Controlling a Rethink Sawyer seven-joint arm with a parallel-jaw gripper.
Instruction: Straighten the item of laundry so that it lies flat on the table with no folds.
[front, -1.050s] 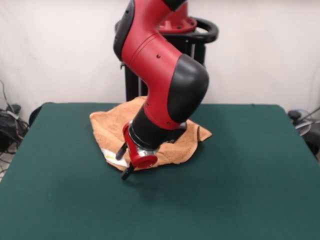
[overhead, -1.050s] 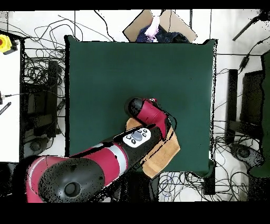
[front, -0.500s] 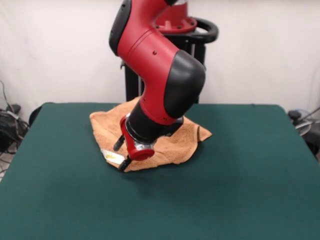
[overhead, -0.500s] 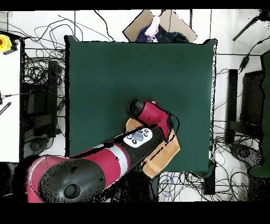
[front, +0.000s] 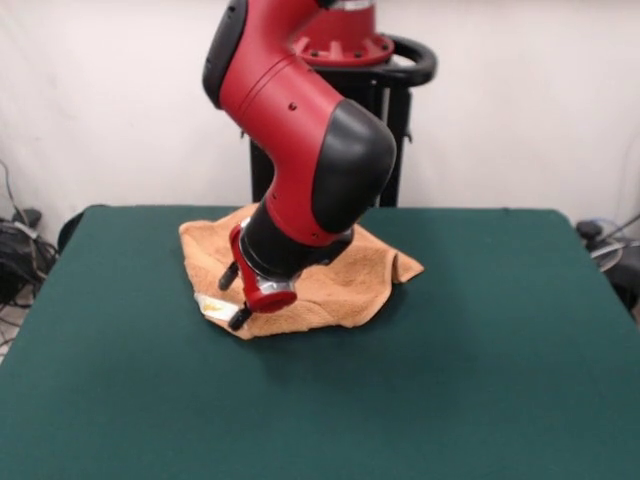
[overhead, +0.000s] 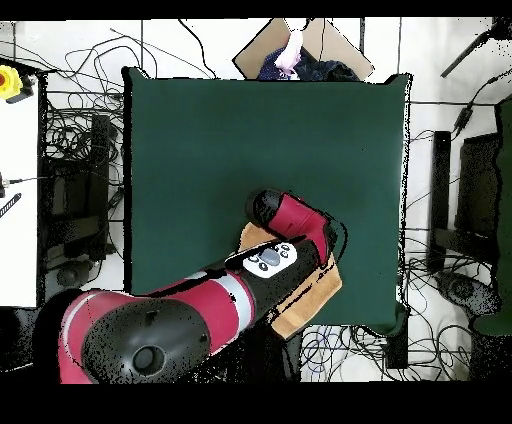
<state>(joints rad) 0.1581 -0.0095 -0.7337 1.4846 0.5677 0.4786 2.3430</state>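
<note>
moved: gripper (front: 233, 297) slid back over the towel (front: 345, 285) | front: fingers spread, low tip at its label edge, nothing pinched | overhead: towel (overhead: 310, 292) bunched by table's (overhead: 200, 130) robot-side edge | tip: pinch one layer, drag toward centre

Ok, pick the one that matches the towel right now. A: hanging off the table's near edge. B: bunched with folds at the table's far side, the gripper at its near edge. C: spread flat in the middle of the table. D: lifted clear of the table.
B: the towel lies rumpled on the table close to its far edge, with the gripper down at the towel's near corner by the white label.
</note>
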